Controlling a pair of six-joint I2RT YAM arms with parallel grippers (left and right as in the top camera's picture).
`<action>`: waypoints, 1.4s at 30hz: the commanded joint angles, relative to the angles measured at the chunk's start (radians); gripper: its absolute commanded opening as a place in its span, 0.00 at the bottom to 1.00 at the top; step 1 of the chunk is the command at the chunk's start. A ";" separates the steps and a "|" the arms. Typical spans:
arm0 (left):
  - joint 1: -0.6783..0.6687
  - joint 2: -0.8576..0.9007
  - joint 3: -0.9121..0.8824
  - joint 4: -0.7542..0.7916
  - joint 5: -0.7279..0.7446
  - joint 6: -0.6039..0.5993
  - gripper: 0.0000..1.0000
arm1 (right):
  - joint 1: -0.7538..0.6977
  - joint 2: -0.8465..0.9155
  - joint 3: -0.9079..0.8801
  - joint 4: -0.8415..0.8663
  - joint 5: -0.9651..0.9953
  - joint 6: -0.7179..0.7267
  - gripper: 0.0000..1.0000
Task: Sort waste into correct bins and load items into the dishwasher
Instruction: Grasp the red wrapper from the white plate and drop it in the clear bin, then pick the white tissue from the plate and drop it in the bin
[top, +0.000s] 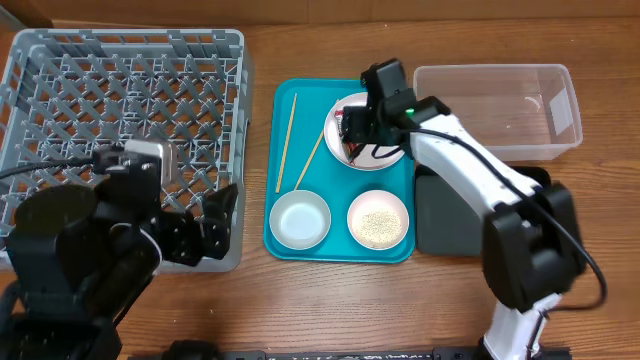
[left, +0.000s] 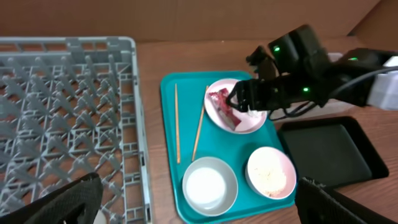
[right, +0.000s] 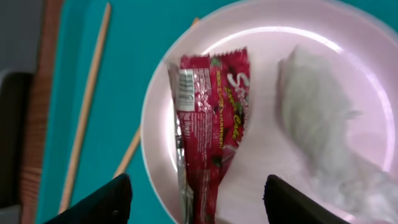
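Right gripper (right: 196, 190) spread, empty, hovering over red wrapper (right: 211, 124) on pink plate (right: 261, 37), tissue (right: 317, 118) beside it. Plate on teal tray (top: 300, 100). Left gripper (top: 218, 225) spread wide, empty, at grey dish rack (top: 120, 80) corner.

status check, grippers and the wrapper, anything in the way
Right gripper open over red wrapper on plate, no grip. Left gripper open by dish rack. Tissue close beside wrapper.

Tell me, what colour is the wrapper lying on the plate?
The wrapper is red with printed lettering, clearest in the right wrist view.
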 joint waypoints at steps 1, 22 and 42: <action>-0.005 0.018 0.007 -0.013 -0.023 -0.014 1.00 | 0.009 0.055 -0.004 0.019 -0.029 0.039 0.63; -0.005 0.055 0.006 -0.060 -0.022 -0.014 1.00 | -0.039 -0.255 0.050 -0.126 0.198 0.105 0.04; -0.005 0.055 0.006 -0.060 -0.022 -0.014 1.00 | -0.261 -0.201 0.022 -0.277 0.276 -0.050 0.58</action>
